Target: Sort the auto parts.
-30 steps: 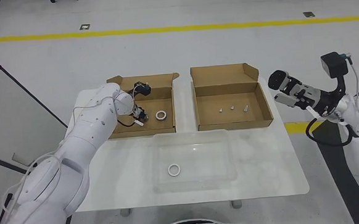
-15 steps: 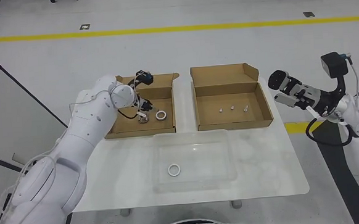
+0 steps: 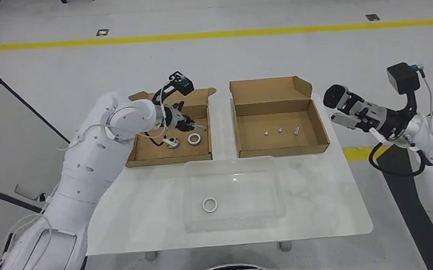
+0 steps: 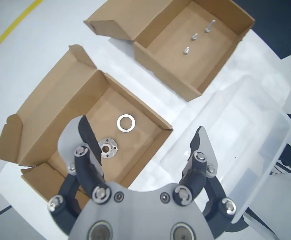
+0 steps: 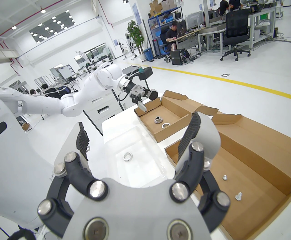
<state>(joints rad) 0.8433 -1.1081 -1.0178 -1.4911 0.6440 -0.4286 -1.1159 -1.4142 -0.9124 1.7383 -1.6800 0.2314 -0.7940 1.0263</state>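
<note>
My left gripper [image 3: 180, 127] hangs open and empty above the left cardboard box [image 3: 146, 157]. On that box's floor lie a metal flanged hub [image 4: 106, 148] and a flat washer ring [image 4: 126, 122], side by side and apart. The hub [image 3: 172, 144] sits just beneath one finger. The right cardboard box [image 3: 281, 152] holds three small bolts [image 3: 280, 130]. A metal collar ring [image 3: 210, 205] lies in the clear plastic tray [image 3: 233, 164] at the table's front. My right gripper [image 3: 339, 106] is open and empty, held in the air past the table's right edge.
The two boxes stand side by side at the back of the white table [image 3: 325, 203], their lids folded back. The tray sits right in front of them. A light grey panel [image 3: 8, 133] stands to the left of the table.
My left gripper has risen from low inside the left box and swung toward the box's right side. The hub lies free on the box floor. The right arm has not moved.
</note>
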